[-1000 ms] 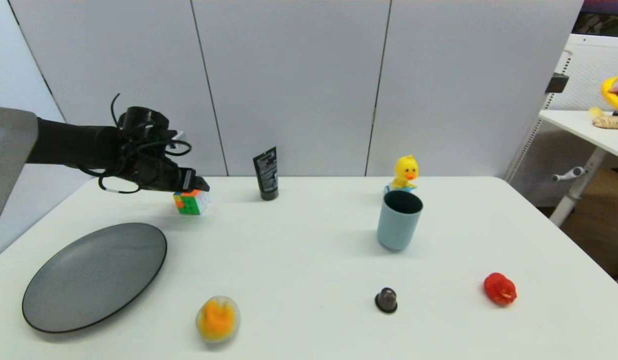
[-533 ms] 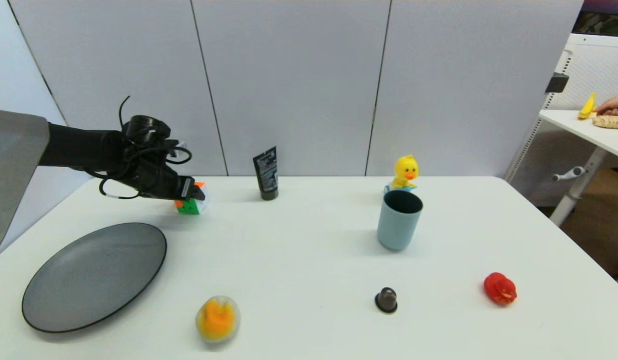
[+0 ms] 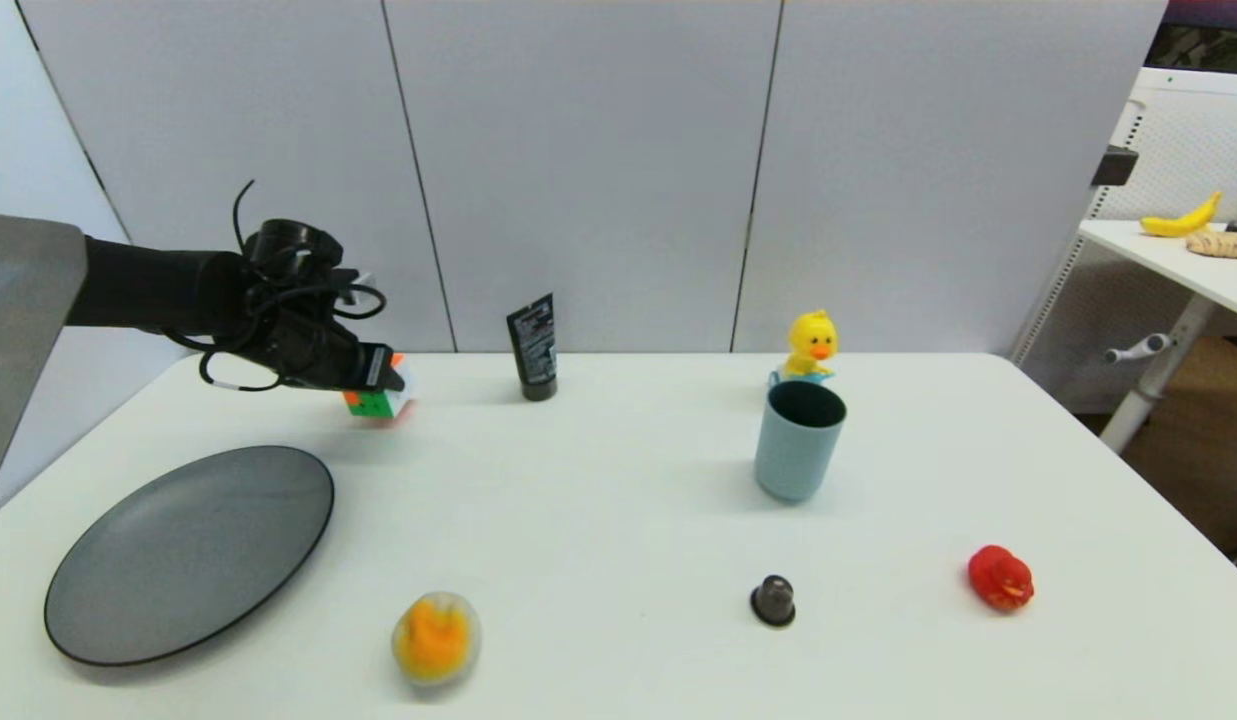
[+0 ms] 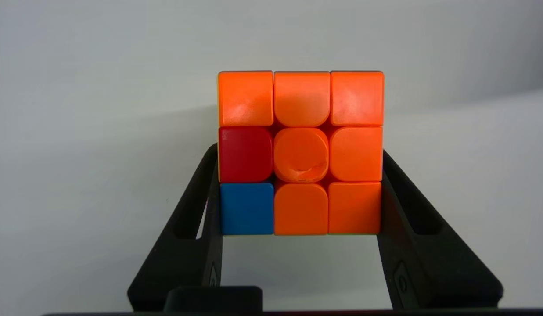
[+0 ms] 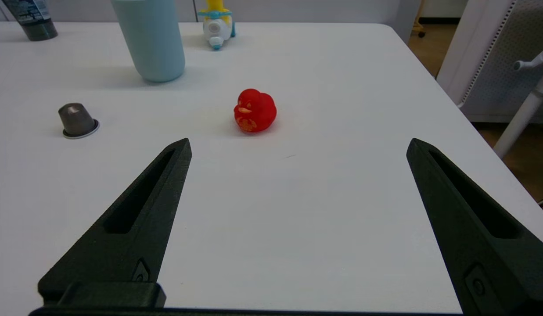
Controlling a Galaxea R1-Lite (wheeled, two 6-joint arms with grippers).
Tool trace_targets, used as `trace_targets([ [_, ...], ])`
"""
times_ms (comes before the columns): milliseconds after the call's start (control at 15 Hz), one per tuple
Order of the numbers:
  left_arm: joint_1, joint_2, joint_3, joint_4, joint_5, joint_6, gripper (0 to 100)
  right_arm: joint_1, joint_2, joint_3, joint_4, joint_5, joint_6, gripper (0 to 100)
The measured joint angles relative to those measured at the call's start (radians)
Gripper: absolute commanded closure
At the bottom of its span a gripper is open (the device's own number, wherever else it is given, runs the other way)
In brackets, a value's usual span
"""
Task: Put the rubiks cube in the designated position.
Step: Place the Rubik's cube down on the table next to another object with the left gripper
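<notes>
The rubiks cube is at the far left of the table, just above its surface, near the back edge. My left gripper is shut on it from above. In the left wrist view the cube shows a mostly orange face with one red and one blue tile. One black finger presses against each of two opposite sides. My right gripper stands open with nothing in it above the table's right front, out of the head view.
A dark grey plate lies front left of the cube. A black tube stands to the cube's right. Further right are a blue cup, a yellow duck, a red duck, a dark capsule and an orange-and-white lump.
My left gripper came down over the cube, shut on it, and has now lifted it slightly off the table.
</notes>
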Motion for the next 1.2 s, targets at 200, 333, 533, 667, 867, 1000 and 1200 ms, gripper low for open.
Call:
trace_targets([
  [200,0.011,-0.038,0.000,0.000,0.002,-0.007,100,0.000,0.000,0.000,0.000,0.000,0.000,0],
  [333,0.047,-0.064,0.011,0.000,0.004,0.000,100,0.000,0.000,0.000,0.000,0.000,0.000,0],
  [533,0.116,-0.097,0.058,0.000,0.004,0.004,100,0.000,0.000,0.000,0.000,0.000,0.000,0],
  [667,0.160,-0.111,0.091,-0.003,0.004,0.004,100,0.000,0.000,0.000,0.000,0.000,0.000,0],
  [867,0.200,-0.110,0.121,-0.010,0.004,0.003,100,0.000,0.000,0.000,0.000,0.000,0.000,0],
  [1000,0.210,-0.095,0.121,-0.010,0.004,0.003,100,0.000,0.000,0.000,0.000,0.000,0.000,0],
  [1200,0.210,-0.065,0.110,-0.030,0.002,0.000,100,0.000,0.000,0.000,0.000,0.000,0.000,0],
])
